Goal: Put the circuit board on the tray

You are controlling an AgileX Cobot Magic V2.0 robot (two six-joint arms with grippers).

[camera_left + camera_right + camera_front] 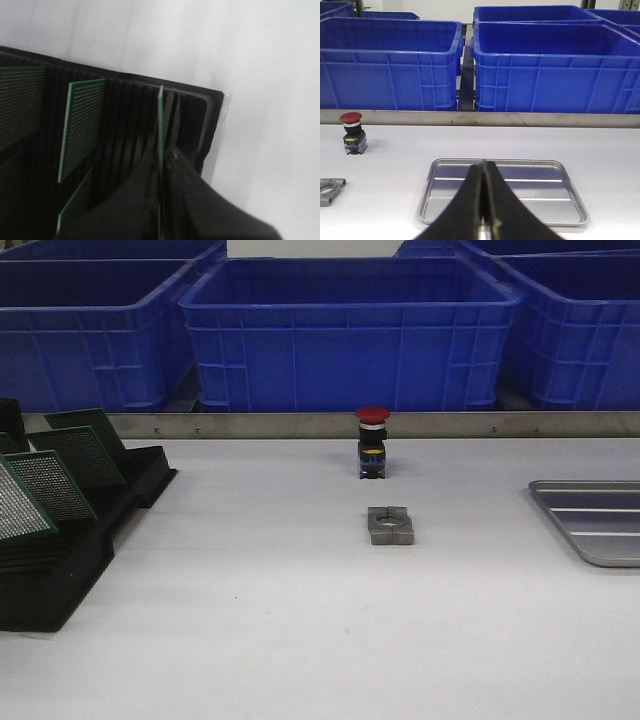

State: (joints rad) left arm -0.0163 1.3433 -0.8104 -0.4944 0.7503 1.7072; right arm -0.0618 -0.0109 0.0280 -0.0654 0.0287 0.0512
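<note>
A green circuit board (161,120) shows edge-on as a thin line standing in a slot near the corner of the black slotted rack (130,115). My left gripper (162,156) is shut on that board, one black finger pressed to each face. The silver tray (540,195) lies flat on the white table, and my right gripper (484,167) hangs short of it, shut with nothing in it. In the front view the tray (605,525) sits at the right edge and the rack (70,560) at the left. Only a bit of my left gripper shows there, over the rack.
Several more green boards (75,455) lean in the rack. A red-capped push button (372,445) and a grey metal block (390,525) stand mid-table between rack and tray. Blue plastic bins (345,335) line the far side behind a metal rail.
</note>
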